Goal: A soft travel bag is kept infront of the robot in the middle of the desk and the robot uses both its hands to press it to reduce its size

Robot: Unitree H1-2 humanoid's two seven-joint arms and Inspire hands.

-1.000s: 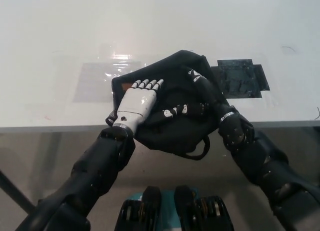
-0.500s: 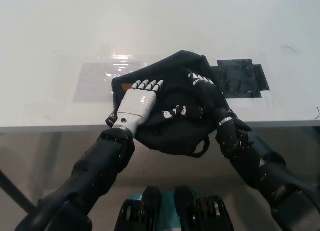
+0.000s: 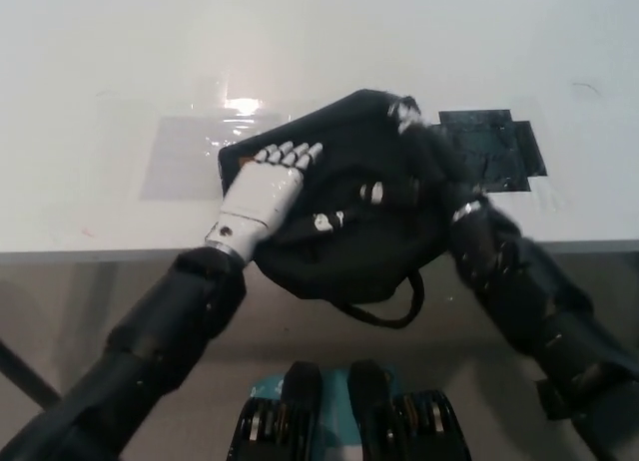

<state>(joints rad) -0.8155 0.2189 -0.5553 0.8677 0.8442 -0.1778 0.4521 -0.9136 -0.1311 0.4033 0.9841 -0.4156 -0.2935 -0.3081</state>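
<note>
A black soft travel bag (image 3: 349,231) lies at the near edge of the white desk (image 3: 100,72), its lower part and a strap loop (image 3: 394,306) hanging over the edge. My white left hand (image 3: 262,187) is lifting off the bag's left side, fingers spread and pointing away from me. My black right hand (image 3: 424,162) is rising above the bag's right side, reaching toward its far corner; it is hard to separate from the dark fabric.
A black taped patch (image 3: 494,150) lies on the desk just right of the bag. A clear plastic sheet (image 3: 190,152) lies to the left, partly under the bag. The desk's front edge (image 3: 100,249) runs under the bag.
My right hand has lifted above the bag's right side. The whole view has shifted slightly. The left hand has risen off the bag.
</note>
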